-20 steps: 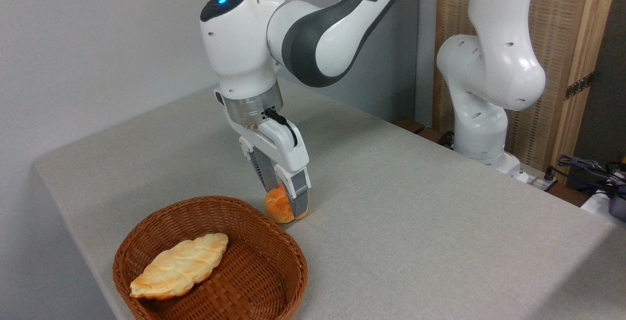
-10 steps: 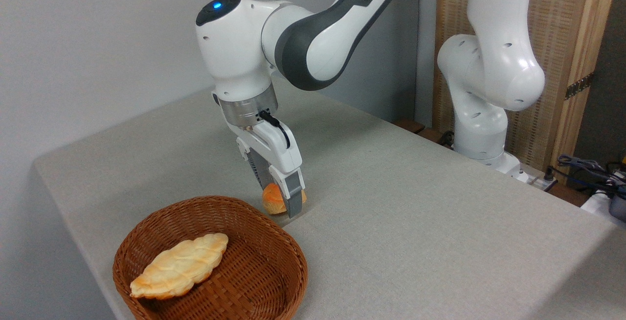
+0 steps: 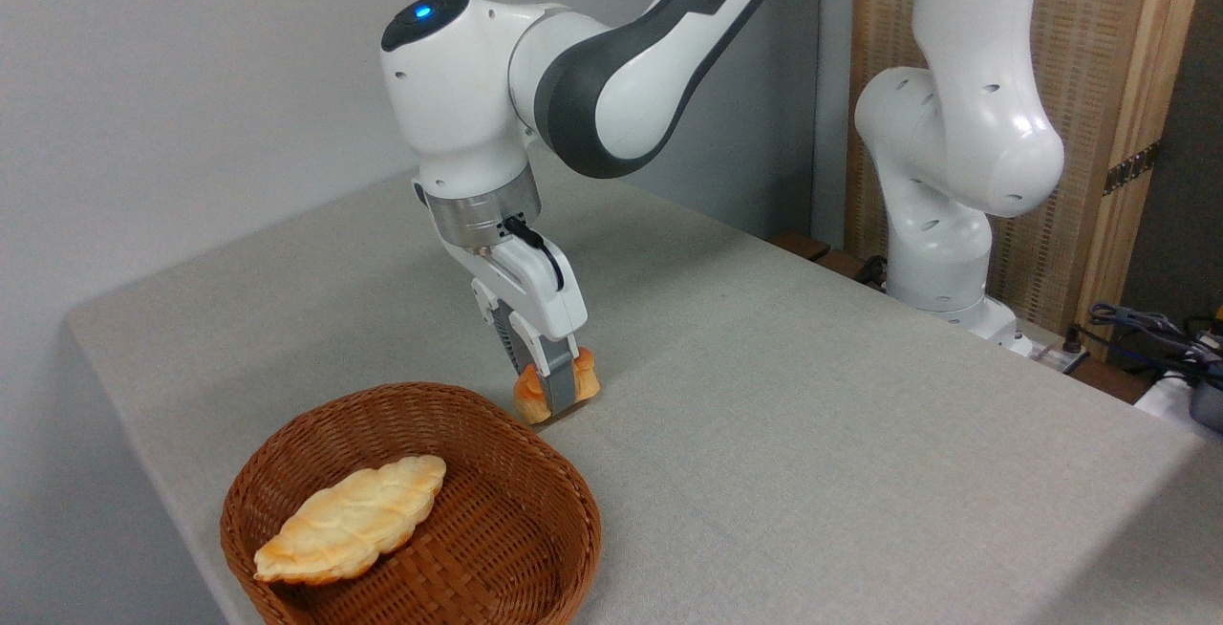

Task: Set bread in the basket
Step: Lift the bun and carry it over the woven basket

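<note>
Bread (image 3: 585,380) is pinched in the pincer (image 3: 556,394), fingers closed on the bun's sides, right at the tabletop (image 3: 812,415) just behind the basket's (image 3: 573,501) far rim. Can't tell if it's fully off the surface. I'd lift straight up enough to clear the wicker edge, then slide over the empty right half, away from the pale braided loaf (image 3: 349,518), and release low.

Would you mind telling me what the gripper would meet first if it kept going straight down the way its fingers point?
Probably the table: the gripper, shut on the bun, points down just behind the basket.
</note>
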You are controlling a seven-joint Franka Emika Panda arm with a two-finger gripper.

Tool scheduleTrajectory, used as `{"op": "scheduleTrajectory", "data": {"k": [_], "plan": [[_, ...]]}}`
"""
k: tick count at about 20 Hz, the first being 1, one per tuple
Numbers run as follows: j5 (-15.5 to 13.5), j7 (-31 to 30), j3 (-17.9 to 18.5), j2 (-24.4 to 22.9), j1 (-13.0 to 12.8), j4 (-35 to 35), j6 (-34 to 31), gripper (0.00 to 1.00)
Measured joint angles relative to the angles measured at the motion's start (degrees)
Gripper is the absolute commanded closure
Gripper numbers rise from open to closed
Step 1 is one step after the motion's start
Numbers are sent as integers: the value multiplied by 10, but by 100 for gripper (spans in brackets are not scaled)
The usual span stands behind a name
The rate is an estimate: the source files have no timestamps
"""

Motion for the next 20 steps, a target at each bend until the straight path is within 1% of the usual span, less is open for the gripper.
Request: {"op": "scheduleTrajectory", "data": {"k": [3, 5, 9, 13, 14, 15, 16, 17, 18, 19, 20], "plan": [[-3, 0, 0, -6, 0, 4, 3, 59], [-17, 0, 0, -19, 0, 13, 3, 56], [-31, 0, 1, -40, 0, 37, 3, 55], [-33, 0, 10, -41, 3, 64, 10, 55], [-39, 0, 14, -41, 4, 68, 21, 53], [-48, 0, 18, -40, 5, 69, 39, 49], [-55, 0, 21, -38, 5, 69, 58, 41], [-60, 0, 24, -35, 6, 69, 78, 29], [-61, 0, 26, -31, 8, 69, 96, 8], [-62, 0, 28, -27, 8, 69, 112, 0], [-62, 0, 31, -20, 9, 69, 127, 0]]}}
